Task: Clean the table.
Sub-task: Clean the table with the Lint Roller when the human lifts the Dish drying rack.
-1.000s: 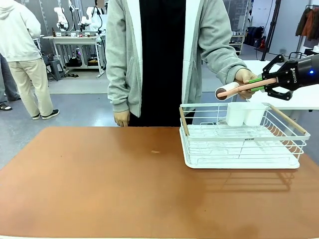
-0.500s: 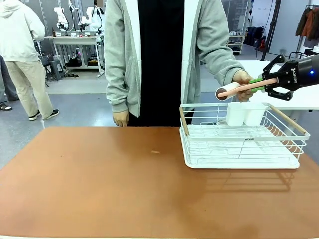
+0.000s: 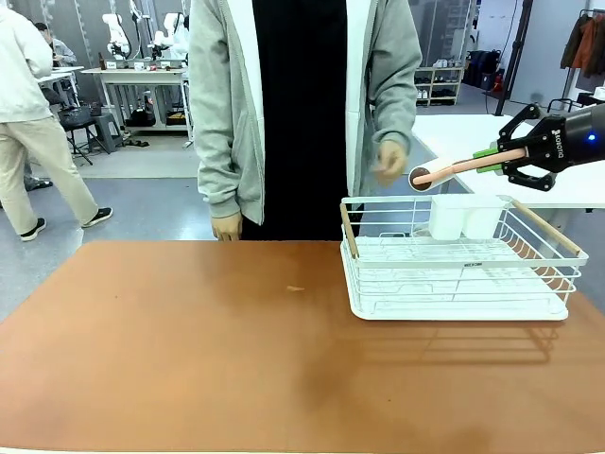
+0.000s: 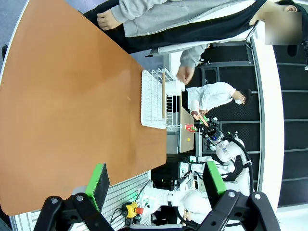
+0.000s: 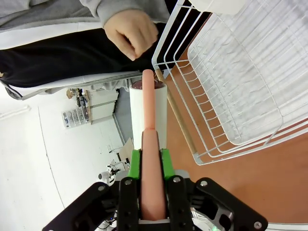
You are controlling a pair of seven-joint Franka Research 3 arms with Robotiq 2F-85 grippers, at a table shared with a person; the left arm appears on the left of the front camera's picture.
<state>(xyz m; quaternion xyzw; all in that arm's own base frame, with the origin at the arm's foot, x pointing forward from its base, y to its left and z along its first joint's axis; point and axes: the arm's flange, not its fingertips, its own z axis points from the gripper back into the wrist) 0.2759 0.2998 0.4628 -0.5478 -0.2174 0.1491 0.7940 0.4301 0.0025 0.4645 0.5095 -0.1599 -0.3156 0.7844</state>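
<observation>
- Because the right arm is cut off at the front view's 3 o'clock edge, little beyond the right gripper [image 3: 492,162] shows; it is clamped on the pink handle of one lint roller [image 3: 444,171].
- The left gripper [image 4: 156,179] hangs with its pads wide apart, holding nothing.
- The table [image 3: 189,359] spreads across the lower front view, its near edge cropped.
- One wire rack [image 3: 463,274] stands at the table's 2 o'clock.
- A white holder [image 3: 465,216] sits inside the rack; one piece or two, I cannot tell.
- Two hands of the person show at 12 o'clock: the raised hand [image 3: 389,161] near the roller, apart from it, and the lowered hand [image 3: 227,225].
- One small speck [image 3: 296,288] lies mid-table, too small to identify.
</observation>
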